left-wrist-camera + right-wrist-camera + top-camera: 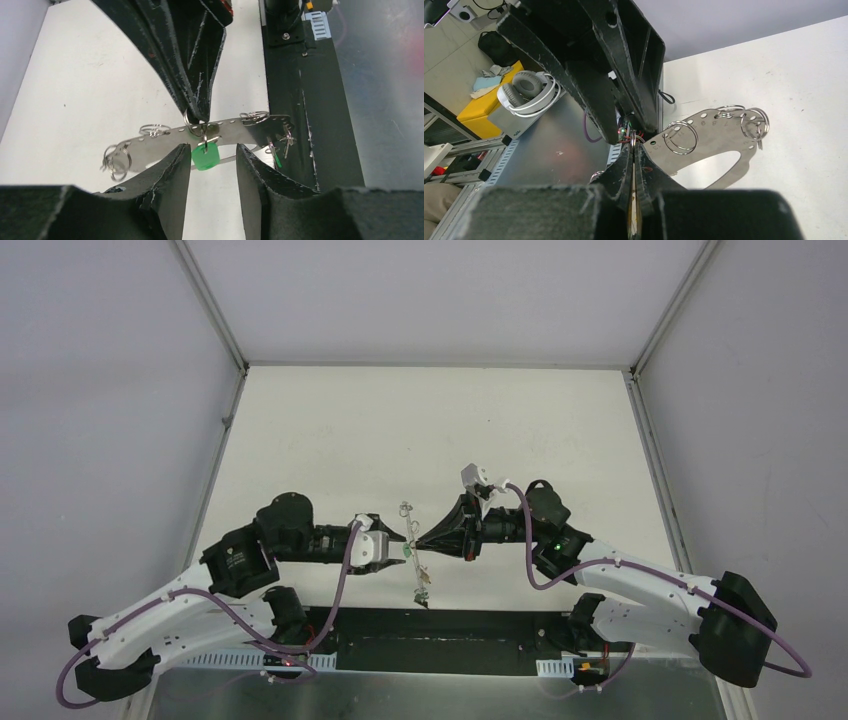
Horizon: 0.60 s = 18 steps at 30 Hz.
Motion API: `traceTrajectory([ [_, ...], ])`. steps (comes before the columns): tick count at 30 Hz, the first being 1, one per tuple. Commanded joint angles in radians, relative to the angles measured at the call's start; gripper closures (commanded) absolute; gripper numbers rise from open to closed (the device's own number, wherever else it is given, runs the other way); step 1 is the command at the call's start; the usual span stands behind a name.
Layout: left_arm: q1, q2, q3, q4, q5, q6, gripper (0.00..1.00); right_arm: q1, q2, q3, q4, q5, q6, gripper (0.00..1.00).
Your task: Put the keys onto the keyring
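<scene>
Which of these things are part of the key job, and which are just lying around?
Job: keyring, green key, split rings, left end effector, right end effector.
Lying about: headphones, yellow box, black bag.

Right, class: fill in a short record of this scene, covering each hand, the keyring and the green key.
left hand: open, fingers on either side of the green key, not gripping it
right hand: shut on the keyring, holding it up
keyring: flat perforated metal band carrying small split rings
green key: appears to hang from a ring on the band
</scene>
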Motion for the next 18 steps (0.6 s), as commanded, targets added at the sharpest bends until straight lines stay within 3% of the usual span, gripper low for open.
traceTrajectory([
  [1, -0.012, -0.023, 0.034, 0.031, -0.087, -0.132, 0.6, 0.002, -0.015, 0.003, 0.086, 0.012, 0.008, 1.0],
  [18, -0.012, 0.066, 0.051, 0.106, -0.087, -0.41, 0.66, 0.002, -0.019, 0.0, 0.088, 0.021, 0.015, 1.0],
])
